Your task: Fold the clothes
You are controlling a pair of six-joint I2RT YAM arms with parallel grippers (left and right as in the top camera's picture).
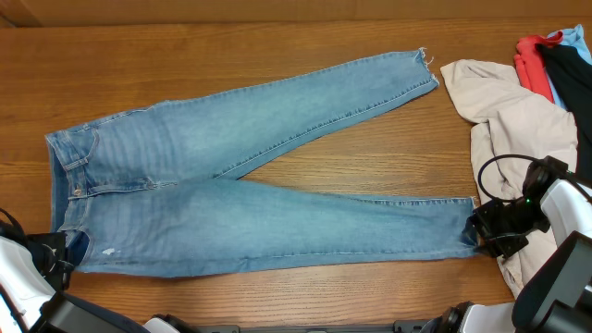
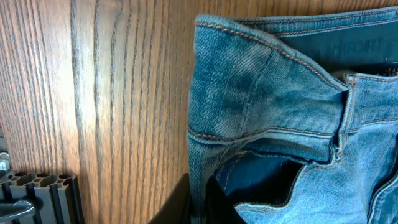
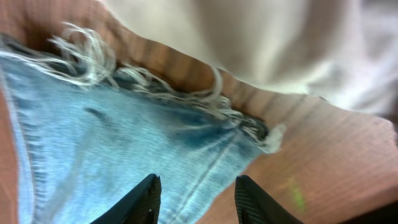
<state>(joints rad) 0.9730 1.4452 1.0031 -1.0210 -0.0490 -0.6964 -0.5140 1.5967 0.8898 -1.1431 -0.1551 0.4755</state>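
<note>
Right wrist: frayed hem of jeans just beyond parted right fingers; left fingers at waistband, grip unclear.

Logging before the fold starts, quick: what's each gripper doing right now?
Left gripper: closed on the jeans at the waistband corner.
Right gripper: jaws open over the frayed hem, holding nothing.

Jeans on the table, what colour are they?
Faded light blue jeans, clearest in the overhead view.
</note>
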